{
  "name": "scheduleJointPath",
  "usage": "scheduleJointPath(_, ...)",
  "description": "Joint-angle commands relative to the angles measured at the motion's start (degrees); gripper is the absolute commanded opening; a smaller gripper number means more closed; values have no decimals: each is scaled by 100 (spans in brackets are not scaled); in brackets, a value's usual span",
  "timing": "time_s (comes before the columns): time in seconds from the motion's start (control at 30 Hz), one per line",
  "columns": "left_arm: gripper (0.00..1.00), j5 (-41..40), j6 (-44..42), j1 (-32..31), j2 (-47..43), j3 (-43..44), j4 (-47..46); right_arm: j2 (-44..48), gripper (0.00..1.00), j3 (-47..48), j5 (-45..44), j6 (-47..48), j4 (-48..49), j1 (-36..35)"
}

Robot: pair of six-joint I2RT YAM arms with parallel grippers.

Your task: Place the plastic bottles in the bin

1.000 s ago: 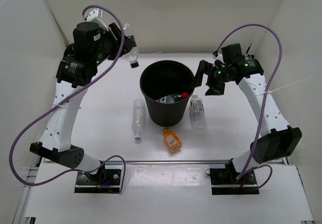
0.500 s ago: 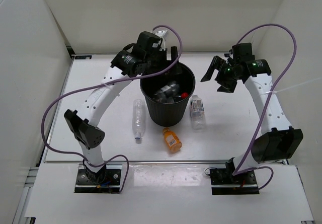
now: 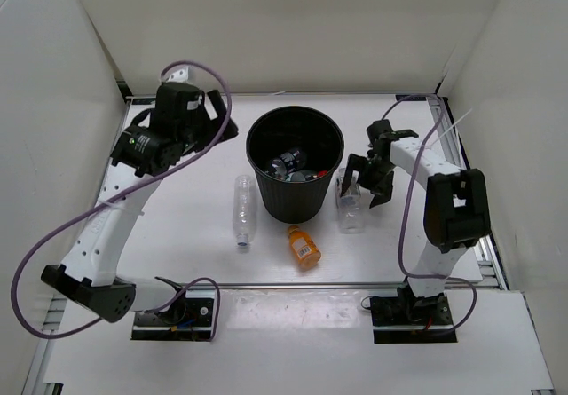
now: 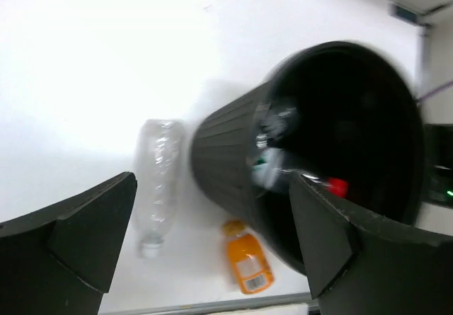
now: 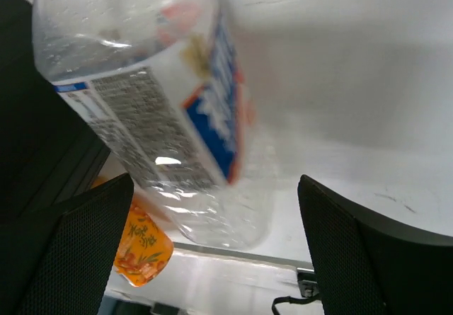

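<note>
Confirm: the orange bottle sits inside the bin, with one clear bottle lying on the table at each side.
Wrong: the orange bottle lies on the table in front of the bin, not inside; the top external view shows it. The rest holds.

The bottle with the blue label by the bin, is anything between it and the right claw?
No, nothing visible. The right gripper hangs open right over the bottle, one finger on each side of it. The bin stands right beside the bottle with its top open, so the way in looks clear too.
</note>
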State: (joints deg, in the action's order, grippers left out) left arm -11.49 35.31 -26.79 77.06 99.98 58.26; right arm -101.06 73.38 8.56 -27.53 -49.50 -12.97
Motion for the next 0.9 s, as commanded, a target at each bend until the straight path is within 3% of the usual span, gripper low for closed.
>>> scheduleJointPath(0.0, 100, -345, 406, 243, -198, -994, 458, -132, 100, -25, -109, 301, 519, -109)
scheduleJointPath(0.1, 100, -504, 749, 472, -689, -1882, 424, -580, 98, 26, -161, 362, 520, -249)
scheduleJointPath(0.27, 100, 137, 872, 964, -1158, -2975, -69, -810, 72, -114, -284, 424, 520, -188)
scheduleJointPath(0.4, 100, 690, 872, 1288, -1158, -3581, -437, 117, 64, -115, -407, 266, 213, 57)
scheduleJointPath(0.5, 100, 1279, 872, 1438, -1158, -4170, -980, 874, 61, 385, -739, -5, -524, 128)
scheduleJointPath(0.63, 100, 2167, 820, 1702, -1281, -4865, -1719, 1562, 53, 1869, -970, -323, -1272, 181)
scheduleJointPath(0.7, 100, 2536, 820, 1756, -1281, -5023, -1949, 1563, 52, 3177, -1040, -402, -1562, 103)
scheduleJointPath(0.77, 100, 2712, 706, 1756, -1176, -5085, -2178, 1353, 52, 4205, -901, -298, -1721, -21)
scheduleJointPath(0.8, 100, 2844, 705, 1756, -1036, -5085, -2239, 1021, 53, 5272, -830, -245, -1878, -169)
scheduleJointPath(0.87, 100, 2898, 565, 1756, -895, -5085, -2345, 511, 55, 6166, -532, -191, -2020, -328)
